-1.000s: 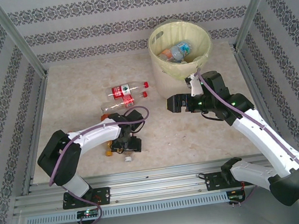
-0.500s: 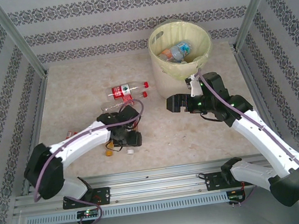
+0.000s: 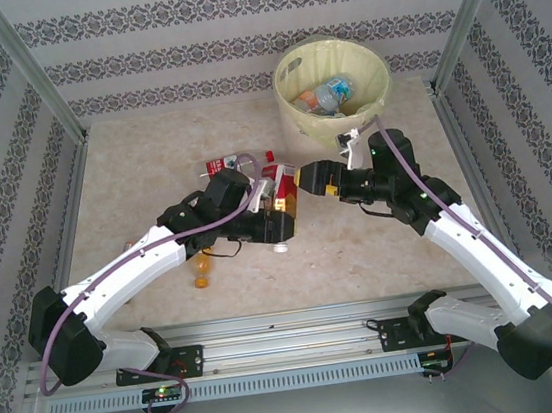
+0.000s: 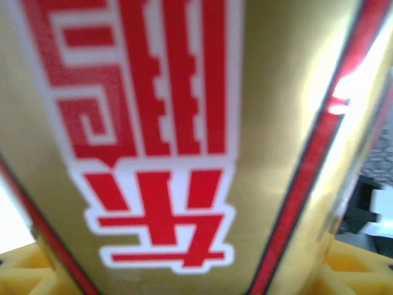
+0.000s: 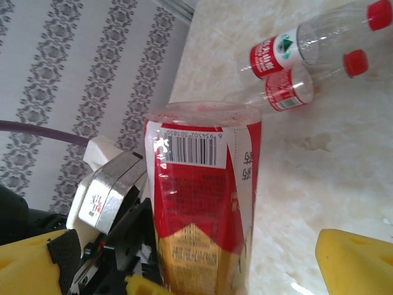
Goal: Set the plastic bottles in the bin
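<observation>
My left gripper [image 3: 280, 222] is shut on a plastic bottle with a red and gold label [image 3: 281, 194], held off the table with its white cap [image 3: 281, 249] toward the near side. Up close, the gold label with red characters [image 4: 159, 135] sits between my yellow pads [image 4: 353, 270]. My right gripper [image 3: 311, 179] is open, and the held bottle [image 5: 206, 203] stands just beyond its yellow fingers [image 5: 356, 261] without touching them. Two clear bottles with red labels [image 5: 276, 52] [image 5: 288, 89] lie on the table beyond. The pale-yellow bin [image 3: 295, 113] stands at the back right.
Several bottles lie inside the bin [image 3: 328, 94]. A small orange bottle [image 3: 201, 269] lies on the table near the front, beside the left arm. Patterned walls and metal posts close in the table on three sides.
The left gripper closed on the bottle near the table's front, then carried it up and right to the right gripper. The right gripper shifted slightly left toward it.
</observation>
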You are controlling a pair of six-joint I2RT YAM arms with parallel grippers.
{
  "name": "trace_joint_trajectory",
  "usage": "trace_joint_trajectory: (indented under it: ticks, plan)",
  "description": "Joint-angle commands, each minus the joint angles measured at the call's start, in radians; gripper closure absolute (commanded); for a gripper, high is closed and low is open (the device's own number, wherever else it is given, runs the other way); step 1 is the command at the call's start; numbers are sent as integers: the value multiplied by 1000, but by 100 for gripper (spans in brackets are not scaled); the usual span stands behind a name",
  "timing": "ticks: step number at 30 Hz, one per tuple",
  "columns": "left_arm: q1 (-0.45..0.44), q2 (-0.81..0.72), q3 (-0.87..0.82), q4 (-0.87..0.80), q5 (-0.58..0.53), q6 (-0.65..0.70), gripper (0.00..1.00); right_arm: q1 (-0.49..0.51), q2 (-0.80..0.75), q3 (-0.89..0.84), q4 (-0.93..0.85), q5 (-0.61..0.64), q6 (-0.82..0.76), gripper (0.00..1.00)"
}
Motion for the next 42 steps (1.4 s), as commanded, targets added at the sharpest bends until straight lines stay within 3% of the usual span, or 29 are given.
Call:
trace_joint_trajectory:
  ticks: [1,9,17,26,30,35,42]
  plan:
    - [-3,-11,-6,205,138,-35,35,2,12,0,69,-44,37,2]
    - [15,-14,-30,399,329,-141,37,1,15,10,86,-46,42,2]
    - [24,-9,-55,468,386,-196,37,-4,12,6,141,-86,73,2]
    - [33,-7,-61,476,393,-207,35,-17,2,10,135,-98,74,22]
    - [36,-11,-50,473,376,-204,23,-33,-10,20,121,-106,70,30]
    - [42,-23,-28,453,327,-180,0,-62,-30,55,72,-111,47,31]
    - [48,-79,-23,475,222,-142,0,-128,-60,141,-53,-110,-27,31]
